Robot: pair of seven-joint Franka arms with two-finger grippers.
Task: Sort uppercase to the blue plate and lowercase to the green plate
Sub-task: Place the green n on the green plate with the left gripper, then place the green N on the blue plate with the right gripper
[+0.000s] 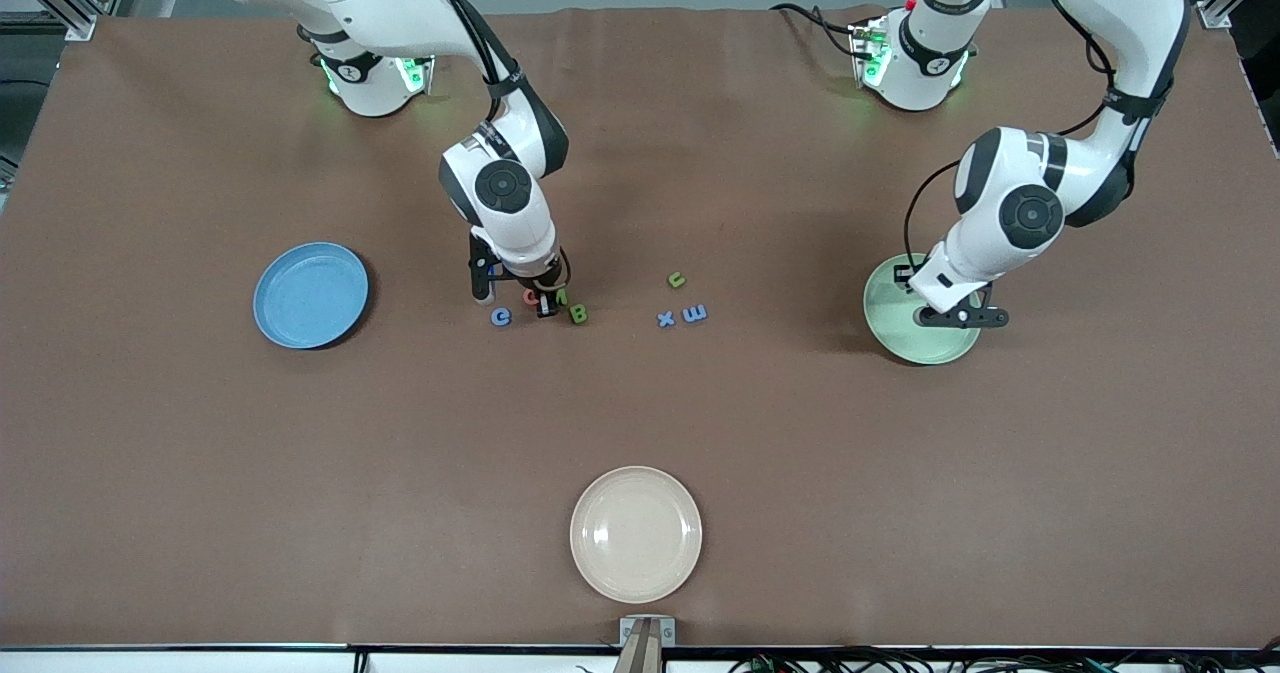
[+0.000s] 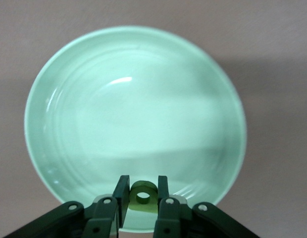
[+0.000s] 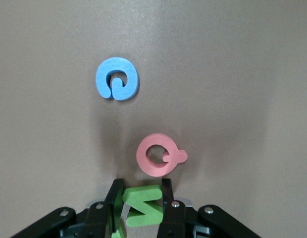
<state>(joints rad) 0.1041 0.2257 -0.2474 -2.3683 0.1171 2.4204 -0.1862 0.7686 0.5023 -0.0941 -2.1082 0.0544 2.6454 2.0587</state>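
Right hand, centre of the front view, is clamping the green N on the bench. Left hand is gripping the green p over the green plate.

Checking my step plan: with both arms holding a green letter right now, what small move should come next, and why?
Probably open the left end effector: it holds the green p over the green plate, so release sorts it. The right end effector grips the green N at the table, far from the blue plate.

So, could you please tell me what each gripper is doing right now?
Left gripper: closed on green p, over green plate.
Right gripper: closed on green N.
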